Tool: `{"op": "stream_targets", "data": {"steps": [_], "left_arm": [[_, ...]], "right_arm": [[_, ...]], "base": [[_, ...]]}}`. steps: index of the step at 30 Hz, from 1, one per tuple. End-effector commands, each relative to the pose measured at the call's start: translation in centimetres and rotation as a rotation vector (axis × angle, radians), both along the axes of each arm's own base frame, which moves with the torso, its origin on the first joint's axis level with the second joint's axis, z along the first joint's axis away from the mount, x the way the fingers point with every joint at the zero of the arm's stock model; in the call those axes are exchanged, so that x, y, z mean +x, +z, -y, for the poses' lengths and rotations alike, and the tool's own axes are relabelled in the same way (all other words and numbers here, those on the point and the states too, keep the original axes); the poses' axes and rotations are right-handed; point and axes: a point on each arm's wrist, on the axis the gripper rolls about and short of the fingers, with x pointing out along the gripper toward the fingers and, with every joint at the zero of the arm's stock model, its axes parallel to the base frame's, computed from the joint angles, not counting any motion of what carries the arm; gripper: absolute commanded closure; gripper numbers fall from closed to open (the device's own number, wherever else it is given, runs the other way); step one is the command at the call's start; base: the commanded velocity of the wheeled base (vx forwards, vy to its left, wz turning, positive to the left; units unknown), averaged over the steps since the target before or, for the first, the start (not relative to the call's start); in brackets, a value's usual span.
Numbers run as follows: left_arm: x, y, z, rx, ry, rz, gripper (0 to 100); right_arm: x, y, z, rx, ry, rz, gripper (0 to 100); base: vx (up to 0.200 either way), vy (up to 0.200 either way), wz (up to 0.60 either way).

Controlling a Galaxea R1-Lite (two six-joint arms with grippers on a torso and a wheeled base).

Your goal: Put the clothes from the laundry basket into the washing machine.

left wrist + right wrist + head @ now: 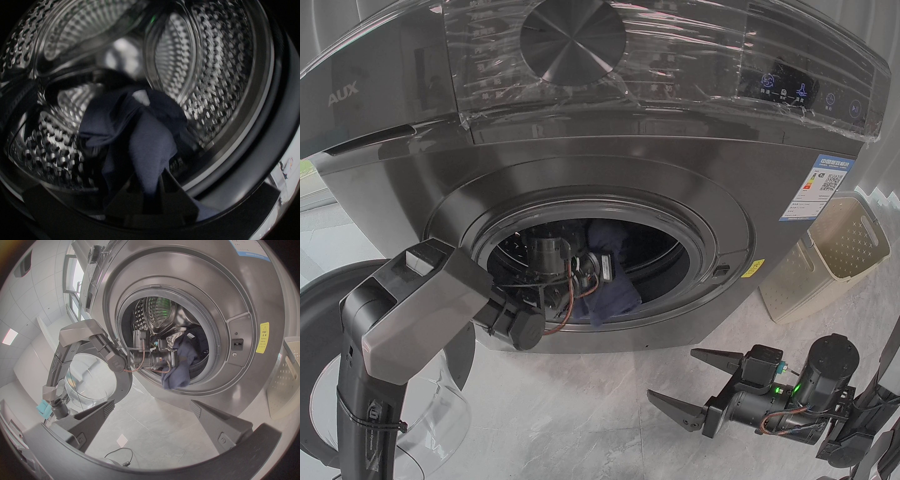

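The grey front-loading washing machine (650,169) stands with its round drum opening facing me. My left gripper (604,267) is inside the drum mouth, shut on a dark navy garment (610,295) that droops over the lower rim. In the left wrist view the navy garment (147,137) bunches up from between the gripper's fingers (175,190) against the perforated steel drum (218,62). My right gripper (674,376) hangs low over the floor in front of the machine, open and holding nothing; in its own view its fingers (93,418) spread wide below the navy garment (179,365).
The cream laundry basket (844,262) stands on the floor to the right of the machine, and its inside is hidden. The machine's door (440,406) is swung open to the left, behind my left arm. Grey tiled floor (581,412) lies in front.
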Motion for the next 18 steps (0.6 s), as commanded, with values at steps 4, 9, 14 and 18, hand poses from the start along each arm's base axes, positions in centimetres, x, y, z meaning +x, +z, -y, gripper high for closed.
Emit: {"op": "stream_targets", "data": {"steps": [4,9,14,18], "left_arm": [[3.8,5.0,-0.2,-0.180,0.141,0.191,100],[3.6,4.2,-0.2,-0.161,0.142,0.168,100],[2.0,3.9,-0.3,-0.126,0.122,0.115,0],[0.5,2.0,-0.7,-0.062,0.074,0.018,0]], "right_arm": [[0.1,0.0,0.0,0.002,-0.001,0.002,0],[0.1,0.0,0.0,0.002,-0.001,0.002,0],[0.1,0.0,0.0,0.002,-0.001,0.002,0],[0.1,0.0,-0.1,0.003,0.001,0.003,0]], "base": [[0.000,0.000,0.00],[0.000,0.000,0.00],[0.000,0.000,0.00],[0.000,0.000,0.00]]}}
